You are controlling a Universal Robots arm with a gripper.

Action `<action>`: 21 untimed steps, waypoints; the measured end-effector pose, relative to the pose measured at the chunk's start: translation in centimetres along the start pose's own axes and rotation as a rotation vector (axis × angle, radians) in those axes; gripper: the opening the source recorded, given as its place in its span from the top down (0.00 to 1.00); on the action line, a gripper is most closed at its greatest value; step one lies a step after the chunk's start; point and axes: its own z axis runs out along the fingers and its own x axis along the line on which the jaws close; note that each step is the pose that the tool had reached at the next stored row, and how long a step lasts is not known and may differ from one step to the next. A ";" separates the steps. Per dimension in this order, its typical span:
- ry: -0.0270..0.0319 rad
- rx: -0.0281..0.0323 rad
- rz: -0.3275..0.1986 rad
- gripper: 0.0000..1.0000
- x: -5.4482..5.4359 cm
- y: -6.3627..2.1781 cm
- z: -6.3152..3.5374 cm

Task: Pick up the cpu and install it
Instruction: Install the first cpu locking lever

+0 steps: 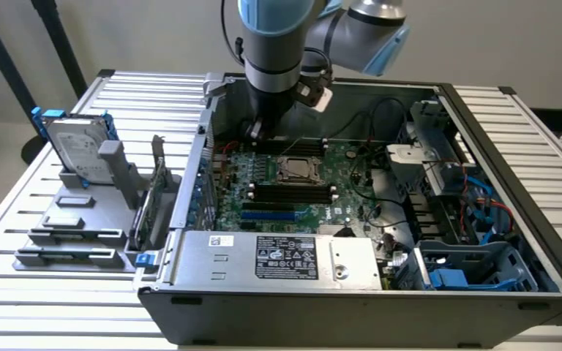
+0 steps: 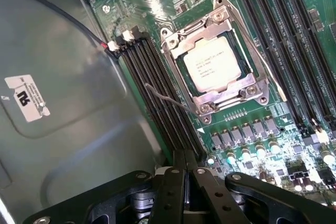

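The cpu (image 1: 298, 170) lies flat in its socket in the middle of the green motherboard (image 1: 350, 201), inside the open computer case. In the wrist view the cpu (image 2: 215, 62) shows its silver-grey top with print, framed by the metal socket bracket (image 2: 247, 85). My gripper (image 1: 258, 131) hangs inside the case behind the socket, over the black memory slots (image 2: 157, 87) and apart from the cpu. The gripper (image 2: 185, 156) has its two black fingers pressed together with nothing between them.
A grey holder (image 1: 76, 227) on the exterior view's left carries a silver hard drive (image 1: 76, 150) with a blue frame. The power supply (image 1: 281, 256) fills the case front. Cables and a blue drive cage (image 1: 456, 274) crowd the right side. The case wall (image 2: 63, 129) is close beside my gripper.
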 end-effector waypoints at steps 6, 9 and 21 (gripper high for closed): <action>0.0000 -0.0304 0.044 0.89 -0.2 0.10 0.51; 0.0084 -0.0492 0.090 0.89 -0.3 0.16 0.83; -0.0162 -0.1044 0.133 0.89 0.3 0.27 1.74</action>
